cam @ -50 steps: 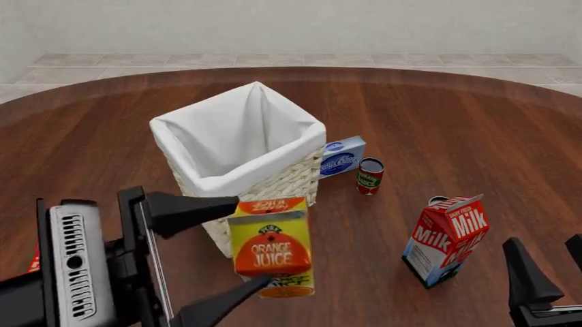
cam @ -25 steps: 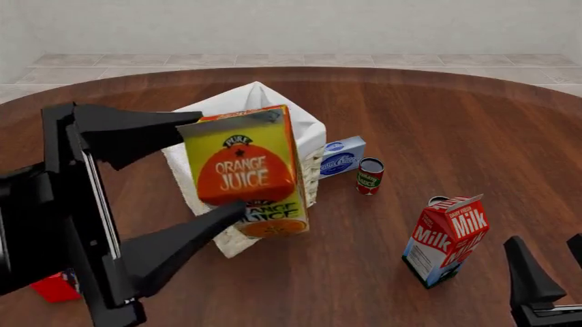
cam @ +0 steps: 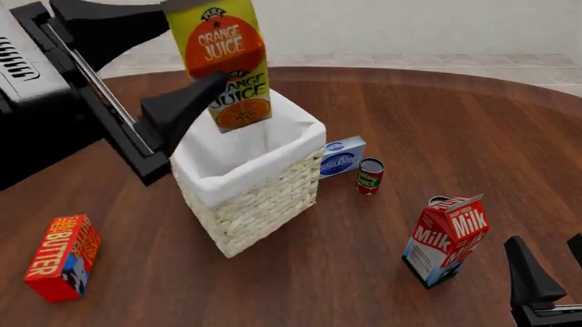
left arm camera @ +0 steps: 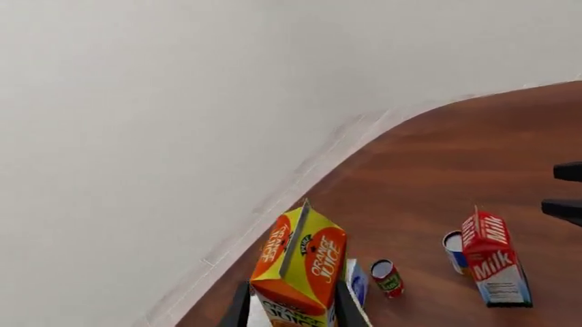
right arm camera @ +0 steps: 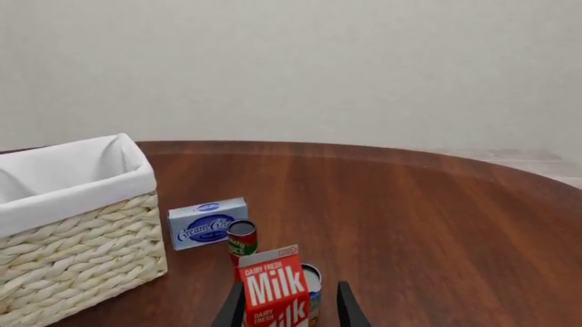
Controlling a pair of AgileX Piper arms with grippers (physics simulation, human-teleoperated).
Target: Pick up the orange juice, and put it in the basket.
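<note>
Orange juice (cam: 221, 61): clamped in left gripper (cam: 177, 65), raised over basket (cam: 264, 197) for dropping; right gripper (cam: 546, 279) at five o'clock, spread, idle.

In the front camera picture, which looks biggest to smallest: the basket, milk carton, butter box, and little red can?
1. basket
2. milk carton
3. butter box, close to the milk, so unsure
4. red can
</note>
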